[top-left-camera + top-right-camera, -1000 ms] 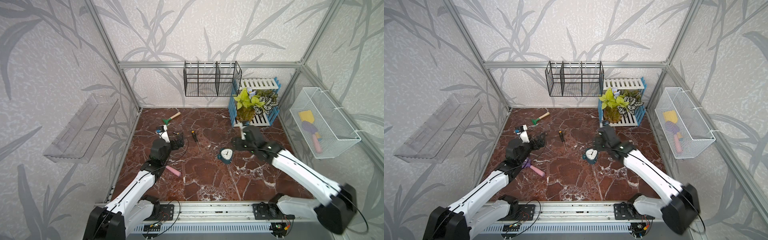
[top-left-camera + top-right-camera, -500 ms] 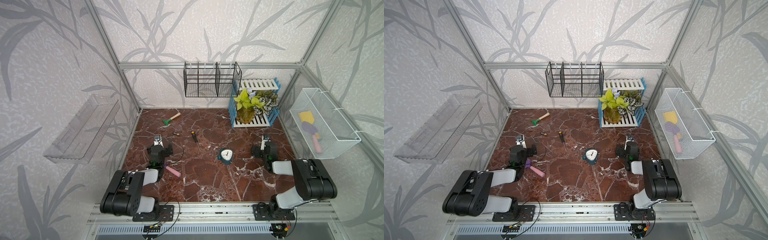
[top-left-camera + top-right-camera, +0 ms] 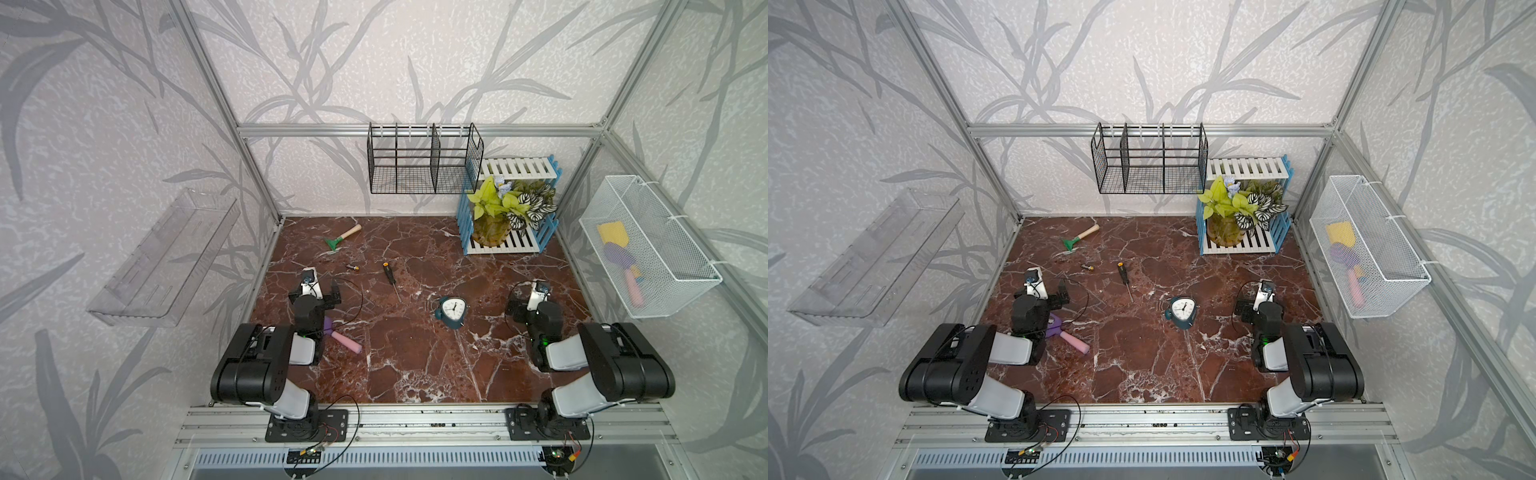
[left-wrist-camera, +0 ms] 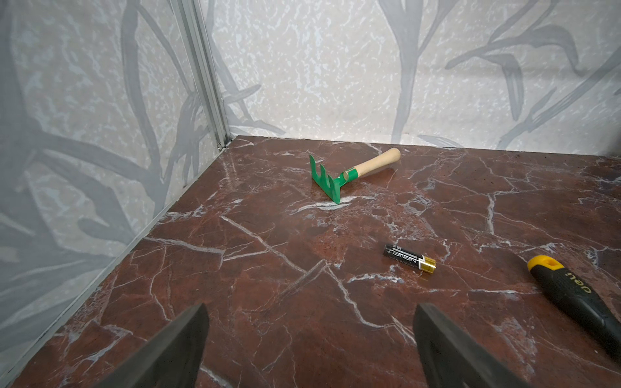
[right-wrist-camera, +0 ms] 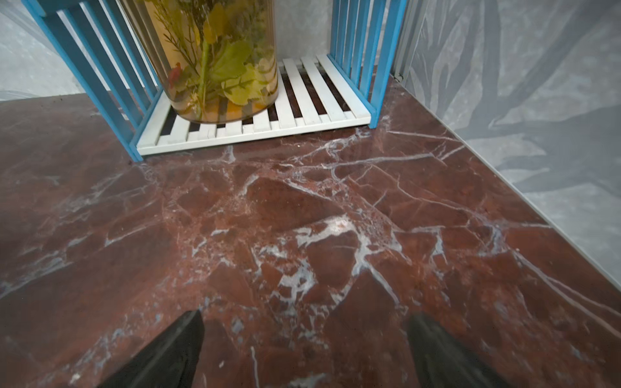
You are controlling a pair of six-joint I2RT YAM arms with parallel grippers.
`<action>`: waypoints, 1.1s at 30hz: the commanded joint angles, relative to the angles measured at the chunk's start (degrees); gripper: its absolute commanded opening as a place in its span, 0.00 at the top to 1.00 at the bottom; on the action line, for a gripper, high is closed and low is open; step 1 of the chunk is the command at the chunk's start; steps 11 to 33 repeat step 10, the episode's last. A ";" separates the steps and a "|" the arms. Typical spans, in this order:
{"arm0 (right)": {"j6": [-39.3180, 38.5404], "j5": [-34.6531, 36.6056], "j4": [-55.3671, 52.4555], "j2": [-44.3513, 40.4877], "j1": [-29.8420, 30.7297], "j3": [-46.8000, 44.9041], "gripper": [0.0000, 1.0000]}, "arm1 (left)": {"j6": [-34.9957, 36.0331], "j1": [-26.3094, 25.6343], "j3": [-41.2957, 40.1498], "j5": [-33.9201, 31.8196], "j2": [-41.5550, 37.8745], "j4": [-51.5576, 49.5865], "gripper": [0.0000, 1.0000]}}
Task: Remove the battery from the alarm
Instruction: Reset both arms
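I take the table (image 3: 415,374) as a clock face seen from a top view, with 12 at the back wall. The alarm (image 3: 453,311) is just beside the centre, on the 3 o'clock side, with its white dial turned up to the camera.

The battery (image 4: 409,258) is out of the alarm. It lies flat on the marble at about 10 o'clock from the alarm, well apart from it. Its gold end points to the screwdriver (image 4: 571,295), which lies near it, between battery and alarm, blade end nearer the alarm. A green rake (image 3: 343,237) lies farther on, between 10 and 11 o'clock, near the back wall.

The left gripper (image 4: 309,312) is at 9 o'clock from the alarm, low over the table. Its jaws are spread wide and hold nothing, and the battery lies in front of it, apart. The right gripper (image 5: 304,319) is at 3 o'clock from the alarm, also spread wide, with only bare marble between its fingers. It faces the shelf (image 5: 255,127) at 1 o'clock, where a jar (image 5: 218,67) of leaves stands. A pink-handled tool (image 3: 347,340) lies just beside the left arm, between 8 and 9 o'clock.
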 commanded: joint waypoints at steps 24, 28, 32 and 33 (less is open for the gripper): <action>0.78 2.83 5.55 -0.88 0.34 2.04 0.01 | 0.87 -0.28 0.83 0.83 -0.43 2.04 0.00; 0.78 2.83 5.55 -0.88 0.34 2.04 0.01 | 0.87 -0.28 0.83 0.83 -0.43 2.04 0.00; 0.78 2.83 5.55 -0.88 0.34 2.04 0.01 | 0.87 -0.28 0.83 0.83 -0.43 2.04 0.00; 0.78 2.83 5.55 -0.88 0.34 2.04 0.01 | 0.87 -0.28 0.83 0.83 -0.43 2.04 0.00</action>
